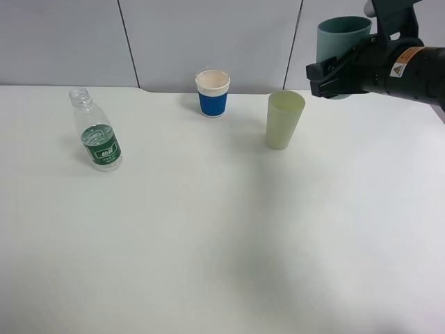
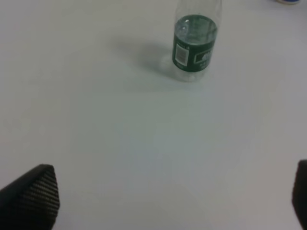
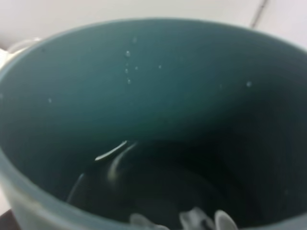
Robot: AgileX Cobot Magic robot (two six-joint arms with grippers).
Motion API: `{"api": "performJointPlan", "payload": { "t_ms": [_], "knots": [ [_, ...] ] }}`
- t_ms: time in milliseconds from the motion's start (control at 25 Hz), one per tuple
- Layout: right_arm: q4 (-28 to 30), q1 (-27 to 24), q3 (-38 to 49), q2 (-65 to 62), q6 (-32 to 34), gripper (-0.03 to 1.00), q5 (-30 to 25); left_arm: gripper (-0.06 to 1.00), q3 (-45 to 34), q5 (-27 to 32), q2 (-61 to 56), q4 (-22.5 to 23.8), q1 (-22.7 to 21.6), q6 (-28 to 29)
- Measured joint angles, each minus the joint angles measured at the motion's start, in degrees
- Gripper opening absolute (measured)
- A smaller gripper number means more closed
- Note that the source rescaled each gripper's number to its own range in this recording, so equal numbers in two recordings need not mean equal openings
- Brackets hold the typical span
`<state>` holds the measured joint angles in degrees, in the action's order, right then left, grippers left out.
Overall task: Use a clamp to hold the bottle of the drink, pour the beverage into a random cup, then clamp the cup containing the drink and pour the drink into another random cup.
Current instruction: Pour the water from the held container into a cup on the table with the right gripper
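A clear plastic bottle (image 1: 97,132) with a green label stands uncapped at the left of the table; it also shows in the left wrist view (image 2: 194,40). My right gripper (image 1: 332,75) is shut on a teal cup (image 1: 341,43), held upright in the air at the upper right, above and right of a pale yellow-green cup (image 1: 284,119). The right wrist view looks into the teal cup (image 3: 158,110), with liquid at its bottom and droplets on its wall. A blue paper cup (image 1: 213,92) with a white rim stands at the back. My left gripper (image 2: 168,201) is open, well short of the bottle.
The white table (image 1: 222,243) meets a grey panelled wall (image 1: 208,35) at the back. The blue cup stands left of the yellow-green cup with a gap between them.
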<state>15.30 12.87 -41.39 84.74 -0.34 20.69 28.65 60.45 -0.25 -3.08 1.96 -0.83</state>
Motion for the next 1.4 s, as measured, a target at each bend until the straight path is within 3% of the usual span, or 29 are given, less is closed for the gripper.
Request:
{"api": "performJointPlan", "payload": {
  "t_ms": [320,520,1000,1400],
  "knots": [
    [4.8,-6.0,-0.1,-0.1,2.3,0.01,-1.2,0.96,0.0,0.0,0.0,0.0,0.0,0.0],
    [8.2,-6.6,-3.2,0.5,3.5,0.01,-4.1,0.96,0.0,0.0,0.0,0.0,0.0,0.0],
    [12.6,-1.0,-10.6,6.1,2.3,0.01,-13.1,0.96,0.0,0.0,0.0,0.0,0.0,0.0],
    [14.8,1.0,-15.2,9.8,-6.1,0.01,-16.7,0.96,0.0,0.0,0.0,0.0,0.0,0.0]
  ]
}}
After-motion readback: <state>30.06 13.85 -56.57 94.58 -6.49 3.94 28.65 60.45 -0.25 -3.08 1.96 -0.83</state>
